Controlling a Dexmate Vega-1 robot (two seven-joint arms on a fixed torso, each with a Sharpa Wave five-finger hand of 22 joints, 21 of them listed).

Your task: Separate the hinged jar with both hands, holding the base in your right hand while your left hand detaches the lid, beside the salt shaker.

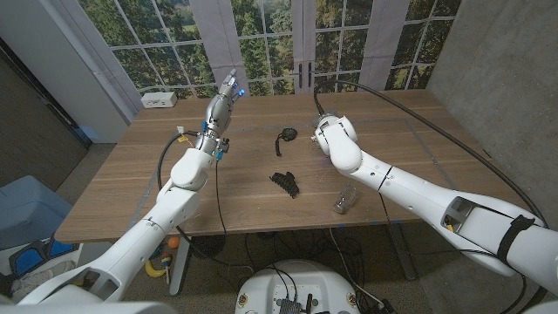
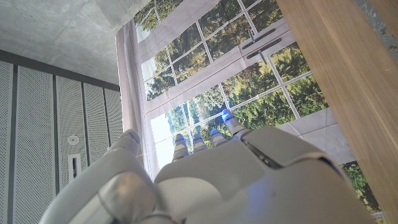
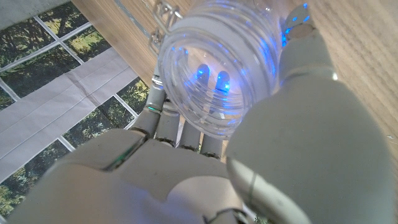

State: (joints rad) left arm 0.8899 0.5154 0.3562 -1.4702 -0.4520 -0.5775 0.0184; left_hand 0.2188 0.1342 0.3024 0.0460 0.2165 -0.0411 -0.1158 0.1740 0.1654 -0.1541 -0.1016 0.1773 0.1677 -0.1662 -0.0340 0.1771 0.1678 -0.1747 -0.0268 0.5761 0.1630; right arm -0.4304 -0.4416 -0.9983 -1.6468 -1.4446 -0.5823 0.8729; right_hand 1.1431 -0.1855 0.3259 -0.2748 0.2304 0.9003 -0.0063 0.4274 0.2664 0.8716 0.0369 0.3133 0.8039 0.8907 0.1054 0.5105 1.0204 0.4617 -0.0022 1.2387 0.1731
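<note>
1. The right hand grips the clear glass jar base; in the right wrist view its fingers wrap one side of the ribbed glass and the thumb presses the other, with blue lights glowing through the glass.
2. In the head view the right hand sits over the far middle of the wooden bench; the jar base itself is hidden there behind the hand.
3. The left hand is raised above the far left part of the bench, fingers straight and close together, pointing away from the robot; it holds nothing. The left wrist view shows its fingertips against the window.
4. A dark round object with a short strap lies on the bench just left of the right hand.
5. A small clear glass salt shaker lies on its side near the front edge, under the right forearm.
6. A black ridged object lies on the bench in the middle, between the round object and the front edge.
7. A white box rests at the far left corner.
</note>
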